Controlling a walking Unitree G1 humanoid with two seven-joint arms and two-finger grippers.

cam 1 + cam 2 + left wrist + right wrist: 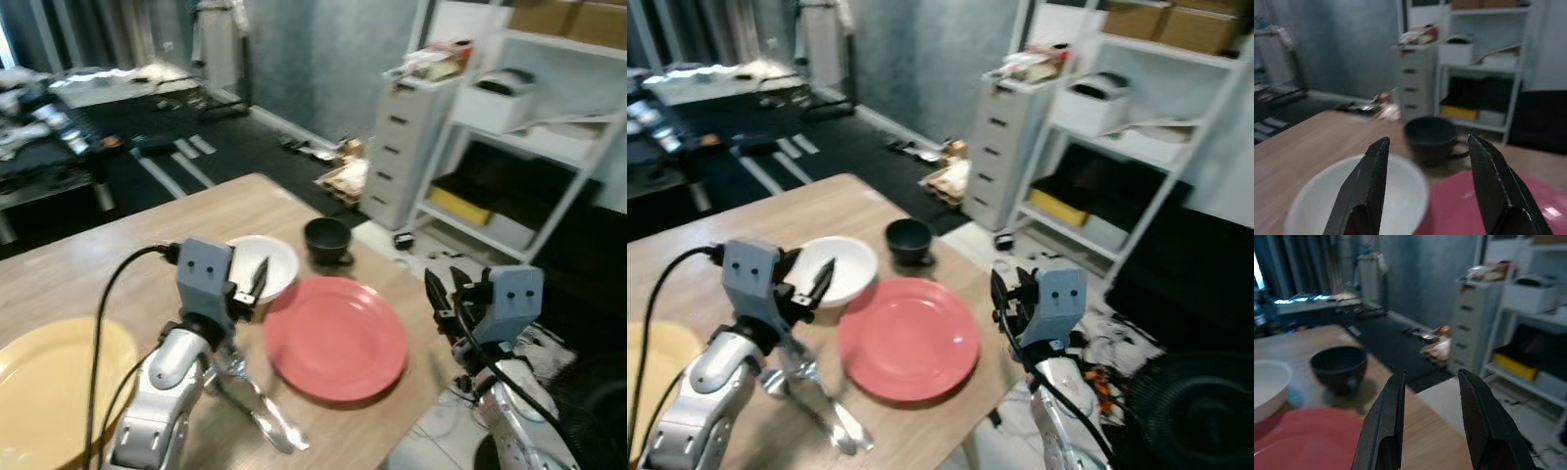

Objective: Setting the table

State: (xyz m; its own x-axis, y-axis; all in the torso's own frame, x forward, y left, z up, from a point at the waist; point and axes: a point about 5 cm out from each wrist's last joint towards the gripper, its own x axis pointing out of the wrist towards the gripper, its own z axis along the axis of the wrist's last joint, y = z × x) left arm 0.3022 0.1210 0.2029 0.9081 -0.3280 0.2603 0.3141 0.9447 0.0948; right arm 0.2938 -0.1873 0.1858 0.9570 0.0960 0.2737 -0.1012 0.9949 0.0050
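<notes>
- Two grippers are empty: left gripper (257, 279), jaws apart, hovers at the white bowl (269, 262); right gripper (443, 291), jaws apart, waits off the table's (88, 264) edge.
- Red plate (338, 338) lies beside the bowl, black bowl (327, 238) behind.
- Step in hand, judged: approaching the white bowl; next, close on its rim.

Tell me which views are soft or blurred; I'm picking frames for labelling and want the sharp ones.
Left eye view: the red plate and white bowl are mildly soft, the far room hazier. Right eye view: much the same. Left wrist view: the open left gripper is crisp, but the bowl and black cup behind it smear. Right wrist view: the open right gripper is sharp, the shelving blurred.
</notes>
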